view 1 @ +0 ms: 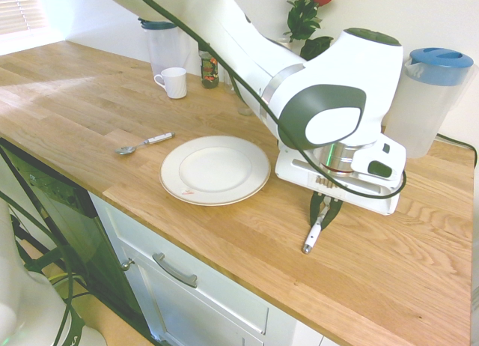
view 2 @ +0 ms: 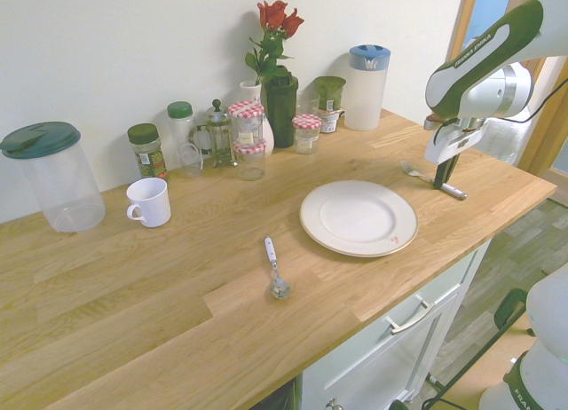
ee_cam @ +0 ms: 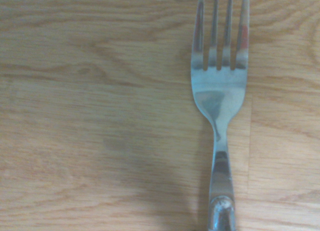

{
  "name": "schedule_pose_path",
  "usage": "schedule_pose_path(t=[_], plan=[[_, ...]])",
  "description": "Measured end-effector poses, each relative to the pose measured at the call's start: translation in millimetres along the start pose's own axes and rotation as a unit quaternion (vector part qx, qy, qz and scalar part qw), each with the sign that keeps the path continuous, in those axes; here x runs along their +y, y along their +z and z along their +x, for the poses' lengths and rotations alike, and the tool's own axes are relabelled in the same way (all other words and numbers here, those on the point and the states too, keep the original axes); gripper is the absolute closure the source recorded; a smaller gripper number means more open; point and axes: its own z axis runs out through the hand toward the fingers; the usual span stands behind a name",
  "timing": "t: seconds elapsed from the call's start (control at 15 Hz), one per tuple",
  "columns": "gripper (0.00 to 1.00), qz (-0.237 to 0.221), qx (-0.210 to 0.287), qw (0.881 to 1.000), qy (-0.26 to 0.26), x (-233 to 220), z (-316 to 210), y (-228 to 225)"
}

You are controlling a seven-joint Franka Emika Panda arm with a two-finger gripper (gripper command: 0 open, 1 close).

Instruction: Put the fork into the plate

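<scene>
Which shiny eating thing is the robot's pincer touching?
The fork. Its white handle is between the tips of the pincer; the spoon lies alone beside the plate.

One dinner plate [view 2: 358, 216], one fork [ee_cam: 219, 88], one spoon [view 2: 274, 264] and one mug [view 2: 149, 203] are sitting on the one wooden countertop [view 2: 160, 321]. Two lidded pitchers [view 2: 69, 186] [view 2: 363, 95], three jars with red-checked lids [view 2: 307, 133] and one French press [view 2: 218, 135] are standing there too.
</scene>
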Motion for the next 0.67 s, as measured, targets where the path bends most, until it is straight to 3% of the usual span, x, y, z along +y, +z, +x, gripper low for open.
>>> schedule_pose_path(t=[0.67], plan=[[1.0, 0.03, 0.043, 0.999, 0.007, -18.7, -21.4, -59.0]])
